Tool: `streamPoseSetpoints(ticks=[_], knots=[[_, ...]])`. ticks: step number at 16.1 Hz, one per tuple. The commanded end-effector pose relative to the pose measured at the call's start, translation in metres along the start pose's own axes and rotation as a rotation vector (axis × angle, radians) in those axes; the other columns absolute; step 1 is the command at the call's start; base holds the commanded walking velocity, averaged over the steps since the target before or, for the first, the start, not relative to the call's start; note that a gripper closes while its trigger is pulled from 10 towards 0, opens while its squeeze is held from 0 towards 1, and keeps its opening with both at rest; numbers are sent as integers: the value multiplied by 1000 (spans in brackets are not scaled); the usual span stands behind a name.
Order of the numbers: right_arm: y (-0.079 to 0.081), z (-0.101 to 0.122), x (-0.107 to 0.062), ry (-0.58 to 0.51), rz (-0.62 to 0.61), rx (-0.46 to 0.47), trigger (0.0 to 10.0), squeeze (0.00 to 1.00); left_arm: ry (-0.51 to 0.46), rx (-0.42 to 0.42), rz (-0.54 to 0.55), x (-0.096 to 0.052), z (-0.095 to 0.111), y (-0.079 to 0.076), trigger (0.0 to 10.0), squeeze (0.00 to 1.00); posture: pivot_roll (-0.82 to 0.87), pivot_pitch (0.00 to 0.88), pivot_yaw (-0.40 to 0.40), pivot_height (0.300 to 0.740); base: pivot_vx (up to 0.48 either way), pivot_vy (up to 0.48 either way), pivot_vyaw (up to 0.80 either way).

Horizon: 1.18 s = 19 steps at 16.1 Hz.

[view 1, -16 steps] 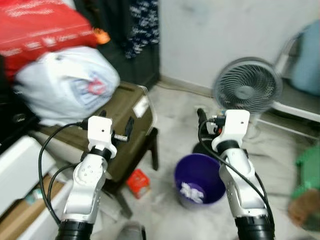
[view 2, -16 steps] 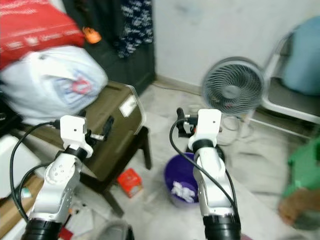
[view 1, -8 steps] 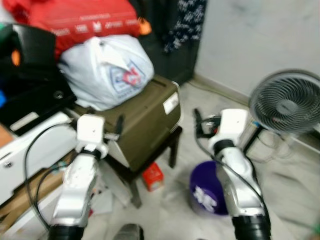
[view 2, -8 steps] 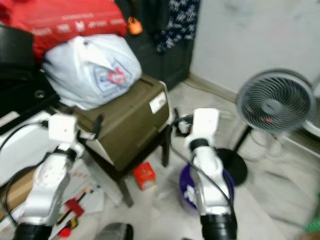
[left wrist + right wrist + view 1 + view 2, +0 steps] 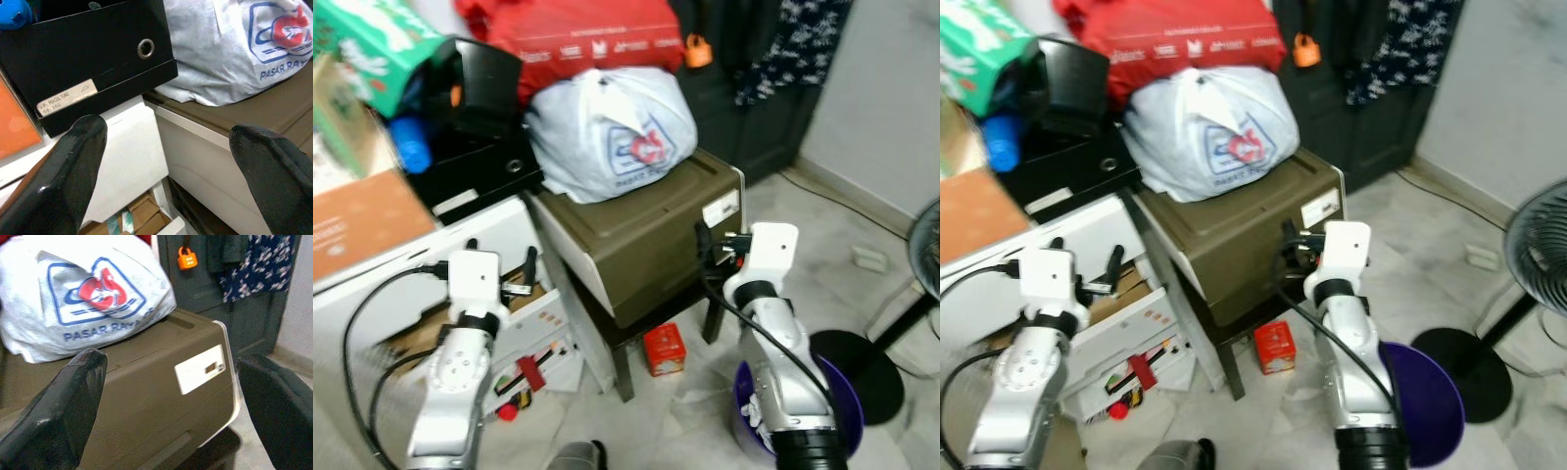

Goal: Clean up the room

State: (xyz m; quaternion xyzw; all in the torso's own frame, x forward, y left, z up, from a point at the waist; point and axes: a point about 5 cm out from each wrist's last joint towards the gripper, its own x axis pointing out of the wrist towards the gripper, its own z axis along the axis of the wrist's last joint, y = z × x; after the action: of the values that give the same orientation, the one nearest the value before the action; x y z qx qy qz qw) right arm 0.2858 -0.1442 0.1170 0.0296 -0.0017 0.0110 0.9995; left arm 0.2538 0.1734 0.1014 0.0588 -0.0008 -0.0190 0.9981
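At the far left we see a green carton [image 5: 367, 44], cut off by the frame edge, its print too blurred to read. Below it sits an orange-brown box [image 5: 357, 230] with faint illegible lettering. Our left tool [image 5: 166, 176] hangs released, its two fingers [image 5: 68, 171] wide apart, in front of the white drawer unit [image 5: 524, 245], holding nothing. A black storage box [image 5: 98, 58] with a metal ring pull carries a small white label whose text is too small to make out.

Next comes the white plastic bag [image 5: 83, 298], printed with a red and blue logo and the words "PASAR RAYA"; it rests on the olive-brown crate [image 5: 161, 391], which bears a white sticker we cannot read. A red bag [image 5: 578, 34] lies above, its white lettering blurred. An orange padlock [image 5: 186, 258] hangs on the dark cabinet [image 5: 205, 298] behind.

On the floor beneath the crate's stool lies a small red box [image 5: 664, 349]. Our right tool [image 5: 171, 406] is likewise released, empty, just before the crate. A purple bucket [image 5: 1425, 397], partly hidden by our right arm, stands on the floor beside a fan base [image 5: 857, 362].
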Motion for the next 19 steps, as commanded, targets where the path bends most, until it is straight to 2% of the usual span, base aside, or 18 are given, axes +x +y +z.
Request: streamPoseSetpoints(ticks=[1, 3, 11, 13, 19], knots=[[4, 3, 1, -10, 10, 6, 10000, 0, -4, 19, 15, 1, 4, 5, 10000, 0, 67, 0, 59, 740, 0, 0, 0], [6, 0, -1, 3, 34, -24, 10000, 0, -6, 5, 14, 1, 6, 4, 10000, 0, 70, 0, 41, 740, 0, 0, 800], [10, -1, -2, 9, 51, -15, 10000, 0, 7, -13, 23, -4, 5, 5, 10000, 0, 77, 0, 33, 740, 0, 0, 800], [9, -1, -2, 12, 51, -15, 10000, 0, 14, -47, 21, -4, 4, 5, 10000, 0, 81, 0, 31, 740, 0, 0, 800], [9, 0, 3, 16, 60, -19, 10000, 0, 3, -50, 38, -1, 7, 7, 10000, 0, 82, 0, 13, 740, 0, 0, 800]])
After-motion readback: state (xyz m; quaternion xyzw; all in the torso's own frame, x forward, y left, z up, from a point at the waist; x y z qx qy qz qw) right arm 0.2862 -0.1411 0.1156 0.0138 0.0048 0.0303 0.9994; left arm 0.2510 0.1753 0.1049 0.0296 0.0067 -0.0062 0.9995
